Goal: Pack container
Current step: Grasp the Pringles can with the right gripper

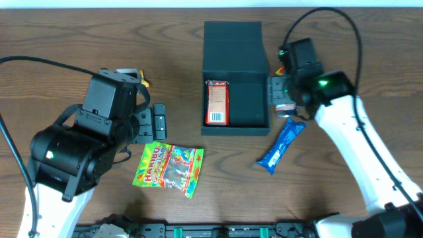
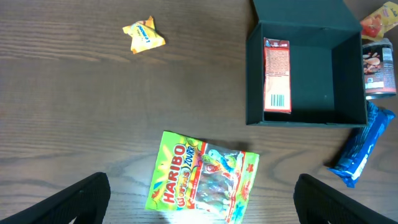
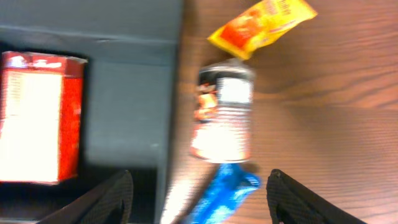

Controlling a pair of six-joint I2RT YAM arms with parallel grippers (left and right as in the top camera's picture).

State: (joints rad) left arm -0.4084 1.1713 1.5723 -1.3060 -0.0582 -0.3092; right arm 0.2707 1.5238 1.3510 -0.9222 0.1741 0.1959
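The container (image 1: 248, 99) is a dark teal box standing open at the table's middle back, its lid (image 1: 232, 41) folded away. A red packet (image 1: 217, 102) lies along its left inside wall. My right gripper (image 1: 277, 91) hovers open at the box's right wall; in the right wrist view its fingers (image 3: 99, 202) straddle that wall and a blue packet (image 3: 227, 196), holding nothing. My left gripper (image 2: 202, 205) is open wide high up behind a green Haribo bag (image 2: 202, 177), which lies flat on the table in front and to the left of the container (image 2: 311, 74).
A small cylindrical snack pack (image 1: 285, 109) lies against the box's right side, with a yellow-red packet (image 3: 261, 25) behind it. The blue packet (image 1: 281, 145) lies at the front right. A small yellow candy (image 2: 143, 34) sits at the back left.
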